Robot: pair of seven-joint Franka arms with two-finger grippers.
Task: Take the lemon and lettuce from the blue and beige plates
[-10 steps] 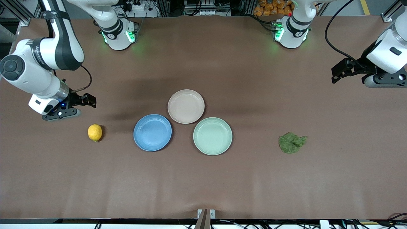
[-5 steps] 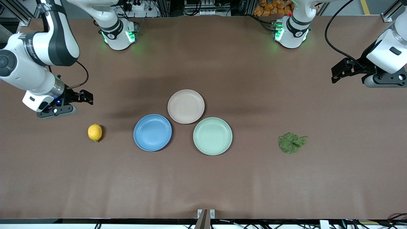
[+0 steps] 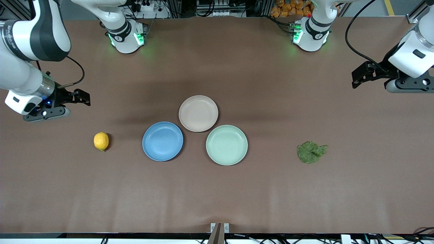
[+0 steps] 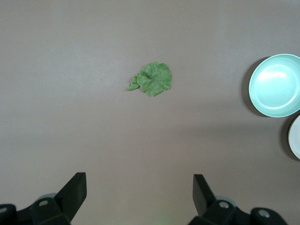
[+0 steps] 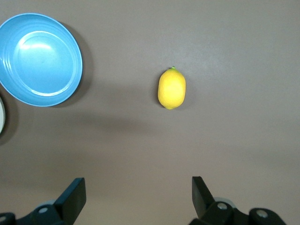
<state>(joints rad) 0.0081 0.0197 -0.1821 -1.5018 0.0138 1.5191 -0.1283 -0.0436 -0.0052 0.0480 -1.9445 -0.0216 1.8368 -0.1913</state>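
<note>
The table carries 3 plates, 1 lemon and 1 lettuce leaf. The blue plate, beige plate and mint-green plate cluster at mid-table, each bare.

The lemon lies on the table toward the right arm's end, apart from the blue plate. The right gripper hangs over bare table near it, fingers spread, holding nothing.

The lettuce lies flat toward the left arm's end. The left gripper hangs well apart from it, fingers spread, holding nothing.
</note>
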